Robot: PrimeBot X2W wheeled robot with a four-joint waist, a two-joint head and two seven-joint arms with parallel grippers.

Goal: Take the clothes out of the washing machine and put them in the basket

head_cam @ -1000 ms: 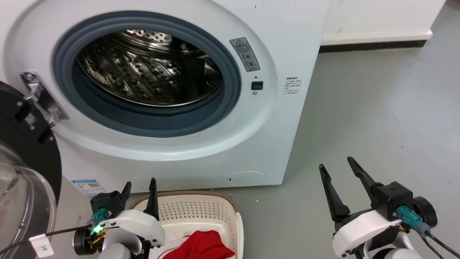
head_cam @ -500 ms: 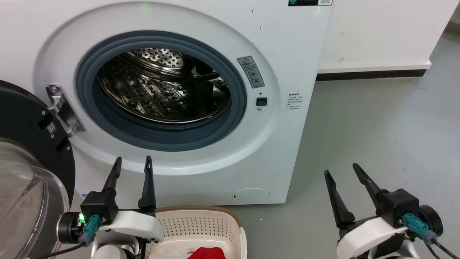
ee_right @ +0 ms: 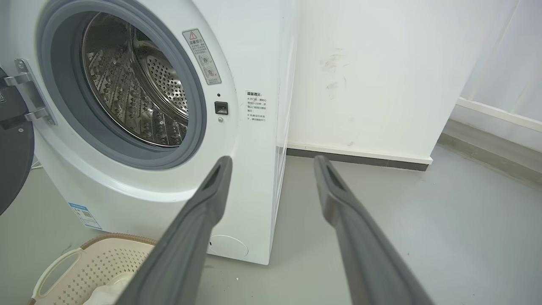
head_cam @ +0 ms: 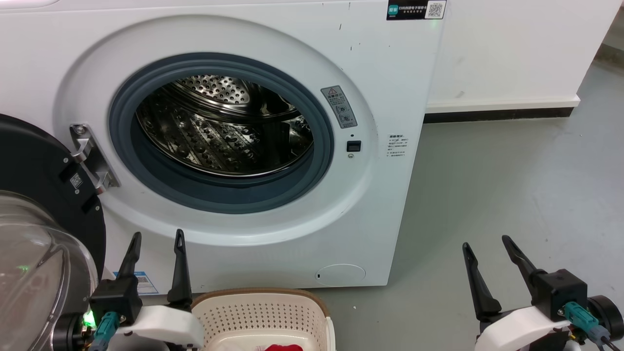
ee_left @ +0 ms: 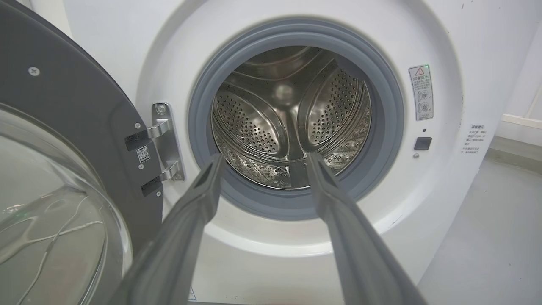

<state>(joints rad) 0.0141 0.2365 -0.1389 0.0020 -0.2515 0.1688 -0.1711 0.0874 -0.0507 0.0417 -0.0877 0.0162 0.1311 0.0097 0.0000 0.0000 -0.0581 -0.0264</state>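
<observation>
The white washing machine (head_cam: 273,44) stands with its door swung open to the left; its steel drum (head_cam: 224,131) shows no fabric inside. Below it, on the floor, sits the cream basket (head_cam: 263,312) with a brown rim. A small strip of the red clothes (head_cam: 282,347) peeks up at the bottom edge inside it. My left gripper (head_cam: 157,236) is open above the basket's left end, fingers pointing about level at the machine front. My right gripper (head_cam: 487,240) is open over the bare floor at the right. The left wrist view looks straight into the drum (ee_left: 292,127).
The black-framed glass door (head_cam: 34,234) hangs open at the far left, close to my left arm. Grey floor (head_cam: 512,185) stretches to the right of the machine up to a white wall with a dark skirting strip (head_cam: 502,114).
The head camera has tilted up, so the machine sits lower in the picture and less of the basket shows. My left gripper has risen higher above the basket and points about level at the machine.
</observation>
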